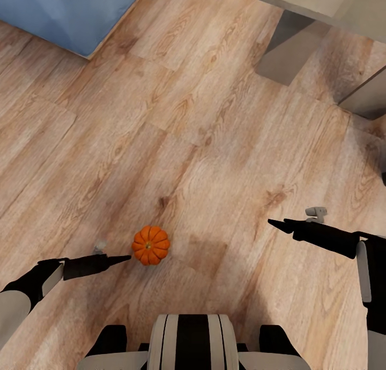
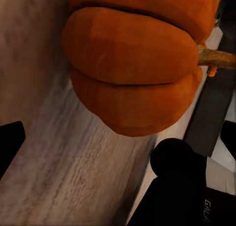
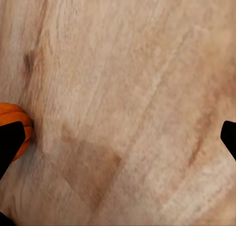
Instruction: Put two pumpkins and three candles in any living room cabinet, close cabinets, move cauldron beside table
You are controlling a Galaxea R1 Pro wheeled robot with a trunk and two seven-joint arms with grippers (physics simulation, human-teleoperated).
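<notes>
Below, label by label.
Pumpkin: one small orange ribbed pumpkin (image 1: 150, 245) sits upright on the wood floor (image 1: 214, 145), low and left of centre in the head view, with its short stem pointing up.
Left gripper: the left gripper (image 1: 122, 259) reaches in from the lower left, and its dark tip lies just beside the pumpkin's left side; whether they touch cannot be told.
Left fingers: in the left wrist view the pumpkin (image 2: 132, 64) looms very close, its brown stem off to one side, and two dark fingertips show at opposite edges of the frame; the fingers are spread apart.
Right gripper: the right gripper (image 1: 281, 225) hangs over bare floor at the right, well apart from the pumpkin, with its tip pointing toward the middle.
Right fingers: in the right wrist view two dark fingertips (image 3: 10, 145) stand at opposite edges with bare planks between them, so the fingers are spread apart and hold nothing; a sliver of the pumpkin (image 3: 14, 115) shows behind one tip.
Surroundings: a blue rug (image 1: 69, 11) covers the upper left corner, and pale grey furniture (image 1: 332, 16) with slanted supports stands at the upper right.
Robot body: the black and white trunk (image 1: 190, 340) shows at the bottom edge.
</notes>
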